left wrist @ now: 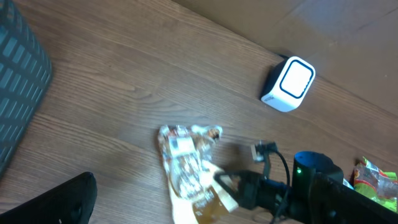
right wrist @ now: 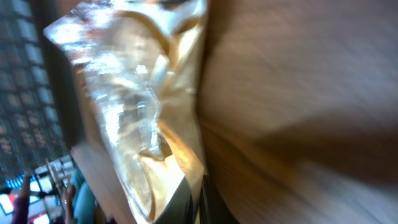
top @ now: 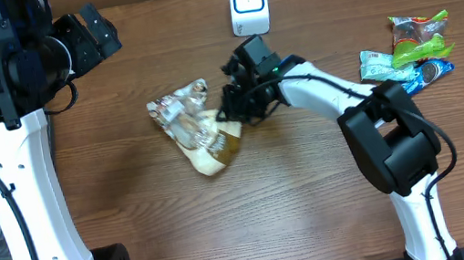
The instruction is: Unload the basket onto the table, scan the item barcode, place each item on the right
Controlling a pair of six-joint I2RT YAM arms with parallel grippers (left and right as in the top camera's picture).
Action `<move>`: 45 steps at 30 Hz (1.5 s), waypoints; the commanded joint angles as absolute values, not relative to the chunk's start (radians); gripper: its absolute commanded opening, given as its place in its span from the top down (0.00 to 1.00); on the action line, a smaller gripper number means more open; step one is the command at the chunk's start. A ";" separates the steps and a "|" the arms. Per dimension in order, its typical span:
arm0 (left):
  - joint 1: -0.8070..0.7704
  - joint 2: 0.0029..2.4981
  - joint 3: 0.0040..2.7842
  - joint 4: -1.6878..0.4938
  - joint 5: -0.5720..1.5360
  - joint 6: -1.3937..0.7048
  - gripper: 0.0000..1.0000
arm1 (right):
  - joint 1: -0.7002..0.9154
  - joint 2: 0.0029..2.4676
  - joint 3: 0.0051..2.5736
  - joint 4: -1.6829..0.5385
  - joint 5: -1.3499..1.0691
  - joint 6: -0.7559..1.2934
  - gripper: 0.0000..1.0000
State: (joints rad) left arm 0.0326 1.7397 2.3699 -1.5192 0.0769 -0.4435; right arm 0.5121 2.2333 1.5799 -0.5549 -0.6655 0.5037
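Snack bag (top: 197,128) lies crumpled mid-worktop (top: 133,209), with my right pincer (top: 228,112) clamped on its right-hand edge. In the wrist view the bite looks thin, maybe only film, so I'd lift slowly and keep the bag from twisting. A white label (top: 175,109) faces up; I'd turn that side toward the barcode scanner (top: 248,3) standing just beyond. Far left, my left pincer (top: 99,32) hangs wide open, holding nothing.
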 commanded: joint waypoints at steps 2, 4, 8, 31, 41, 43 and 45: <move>0.032 1.741 2.370 -1.518 0.067 -0.456 0.00 | 0.404 2.147 1.572 -0.748 -0.616 0.299 0.96; 0.032 1.741 2.370 -1.518 0.067 -0.456 0.00 | 0.361 2.140 1.572 -0.877 -0.583 0.217 0.96; 0.032 1.741 2.370 -1.518 0.067 -0.456 0.01 | 0.309 2.141 1.572 -1.039 -0.576 0.028 0.63; 0.032 1.741 2.370 -1.518 0.067 -0.456 0.00 | 0.439 2.163 1.747 -0.996 -0.334 -0.352 0.00; 0.032 1.741 2.370 -1.518 0.067 -0.456 0.00 | 0.444 2.167 1.609 -0.876 -0.417 -0.341 0.05; 0.032 1.741 2.370 -1.517 0.067 -0.456 0.00 | 0.444 2.168 1.578 -0.839 -0.421 -0.340 0.11; 0.032 1.741 2.370 -1.517 0.067 -0.456 0.01 | 0.444 2.168 1.531 -0.782 -0.420 -0.327 0.17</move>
